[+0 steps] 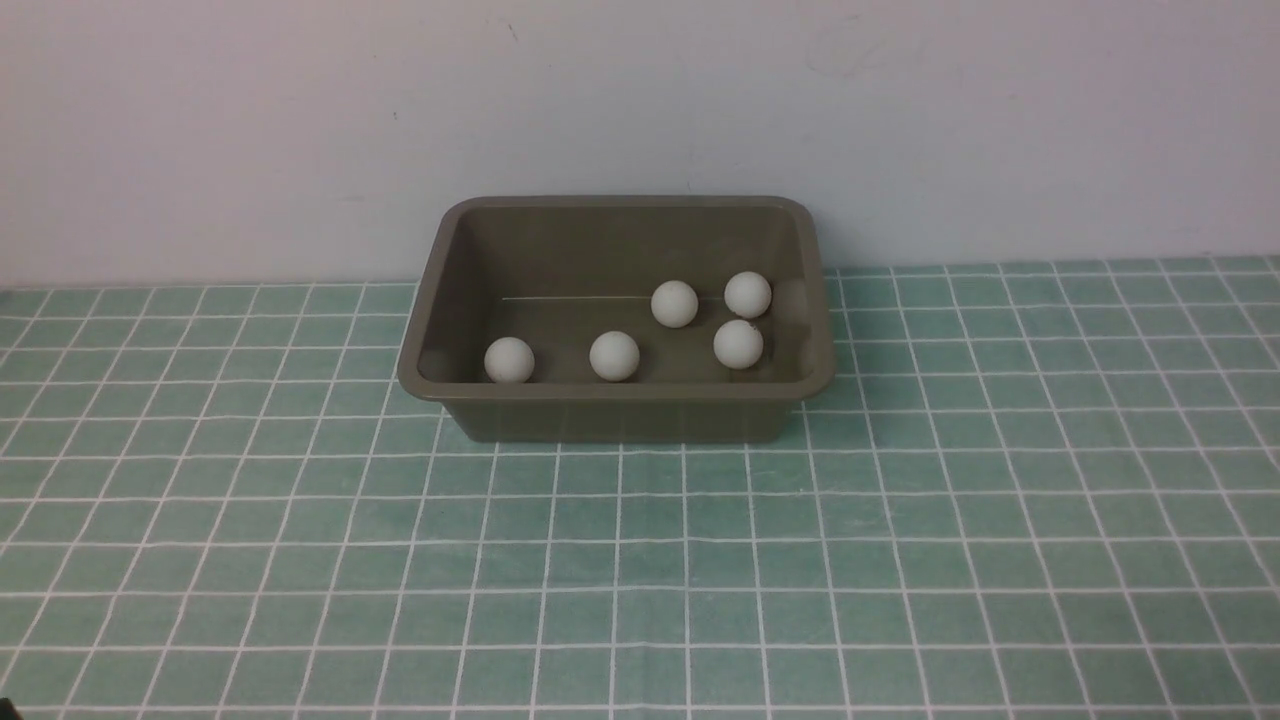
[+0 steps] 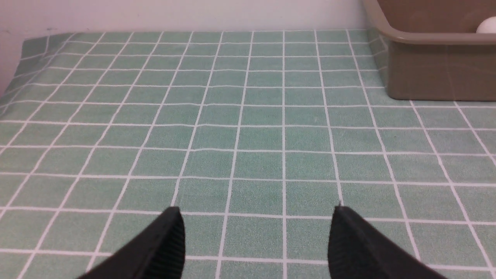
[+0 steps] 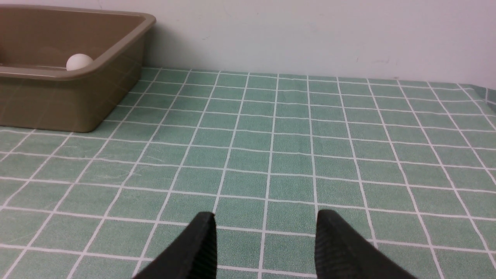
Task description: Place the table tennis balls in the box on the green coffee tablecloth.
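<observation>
The box (image 1: 620, 420) stands on the green coffee tablecloth (image 1: 640, 570) near the back wall. Several table tennis balls lie inside it, among them one at the left (image 1: 509, 360), one in the middle (image 1: 614, 356) and one at the right (image 1: 748, 295). My left gripper (image 2: 256, 217) hovers low over bare cloth, open, with nothing between its fingers; the box (image 2: 438, 73) and one ball (image 2: 487, 25) show ahead of it. My right gripper (image 3: 266, 217) is also open and empty over the cloth, with the box (image 3: 58, 100) and a ball (image 3: 79, 62) ahead. Only a tiny tip of my left gripper shows in the front view.
A plain white wall (image 1: 640, 100) rises directly behind the box. The cloth's side edge (image 2: 15, 69) appears in the left wrist view, and its other side edge (image 3: 484, 89) in the right wrist view.
</observation>
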